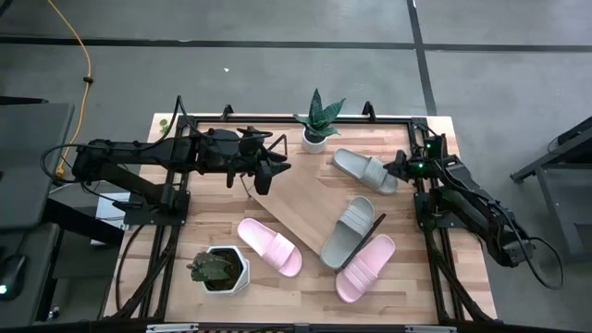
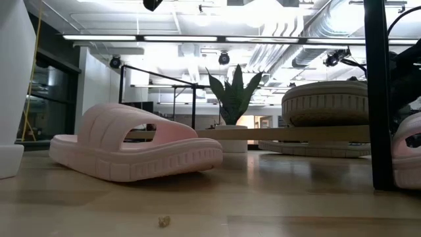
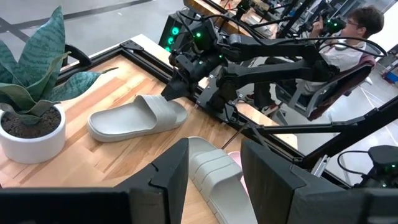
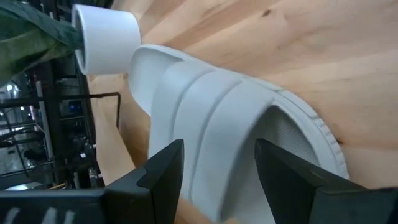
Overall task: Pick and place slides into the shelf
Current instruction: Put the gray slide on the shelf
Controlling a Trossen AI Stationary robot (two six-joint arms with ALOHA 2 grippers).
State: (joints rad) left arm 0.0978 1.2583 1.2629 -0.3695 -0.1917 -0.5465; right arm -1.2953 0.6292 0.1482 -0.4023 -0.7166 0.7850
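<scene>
A light grey slide (image 1: 363, 169) lies sole down on the table at the far right. My right gripper (image 4: 217, 165) is open at its right end, low over the table, and shows across the table in the left wrist view (image 3: 176, 93). The shelf (image 1: 298, 202) lies slantwise in the middle, with a second grey slide (image 1: 350, 231) on its near end. One pink slide (image 1: 269, 246) rests on the table near the front, another (image 1: 365, 266) beside the shelf's black end frame. My left gripper (image 1: 273, 172) hangs open above the shelf's far end. My right gripper points slanting down at the grey slide's right end (image 4: 292, 124), with the strap (image 4: 211, 106) just ahead of its open fingers. I cannot tell whether a finger touches the slide. The slide lies flat on the table.
A snake plant in a white pot (image 1: 316, 125) stands at the far edge, close to the grey slide. A second potted plant (image 1: 219, 269) sits at the near left. Black rails (image 1: 178, 176) border the table's left and right sides.
</scene>
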